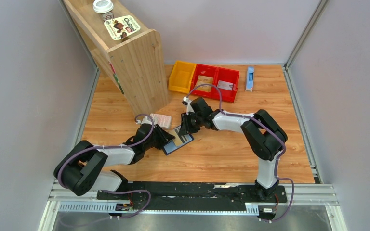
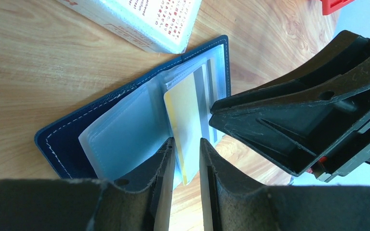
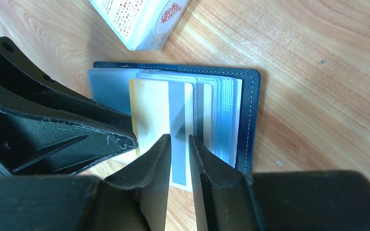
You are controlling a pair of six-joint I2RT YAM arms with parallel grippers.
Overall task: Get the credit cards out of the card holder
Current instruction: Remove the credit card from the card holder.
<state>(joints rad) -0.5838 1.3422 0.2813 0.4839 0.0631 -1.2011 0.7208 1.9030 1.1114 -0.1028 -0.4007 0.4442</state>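
The navy card holder (image 1: 178, 143) lies open on the table between both grippers, its clear sleeves showing in the left wrist view (image 2: 62, 144) and the right wrist view (image 3: 248, 120). A tan-yellow credit card (image 2: 183, 110) with a grey stripe sticks partly out of a sleeve (image 3: 149, 110). My left gripper (image 2: 187, 144) has its jaws a little apart, with the card's free end between them, near the left finger. My right gripper (image 3: 179, 139) stands over the card's stripe, jaws a little apart and nothing between them. In the top view the left gripper (image 1: 167, 139) and right gripper (image 1: 185, 129) nearly touch.
A pink-and-white packet (image 1: 160, 118) lies just behind the wallet. A wooden shelf (image 1: 125, 53) stands at the back left. A yellow bin (image 1: 182, 76), red bins (image 1: 217, 82) and a slim blue-and-white box (image 1: 250, 78) sit at the back.
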